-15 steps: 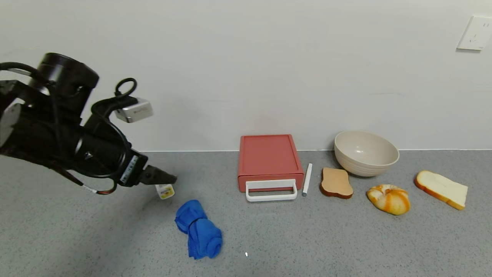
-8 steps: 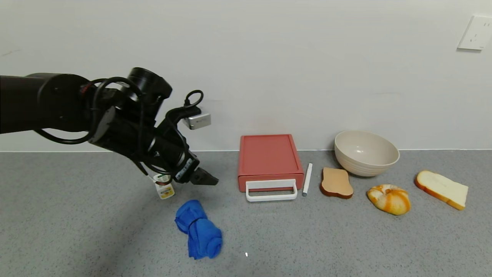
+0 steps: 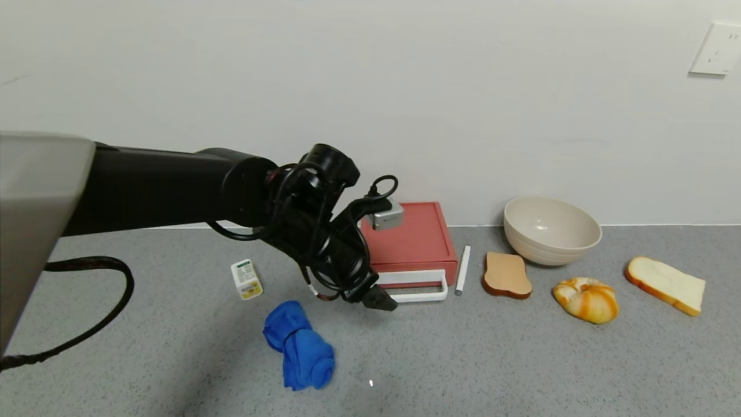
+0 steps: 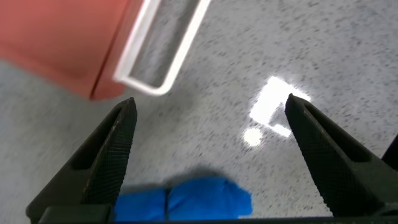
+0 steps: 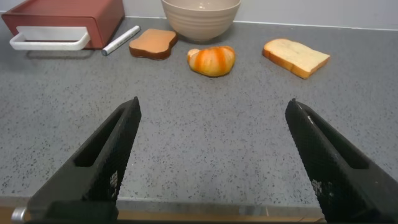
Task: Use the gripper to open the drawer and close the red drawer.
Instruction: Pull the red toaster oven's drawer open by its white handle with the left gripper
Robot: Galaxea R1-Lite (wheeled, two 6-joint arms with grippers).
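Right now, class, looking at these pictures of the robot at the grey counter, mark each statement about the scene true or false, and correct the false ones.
1. The left gripper is open, near the white loop handle. True.
2. The salmon-red plastic drawer is pulled wide open. False: it looks shut.
3. The white marker pen lies between the drawer and the brown toast slice. True.
4. The crumpled blue cloth sits inside the beige bowl. False: it lies on the counter.
5. The right gripper grips bread. False: it is open, holding nothing.
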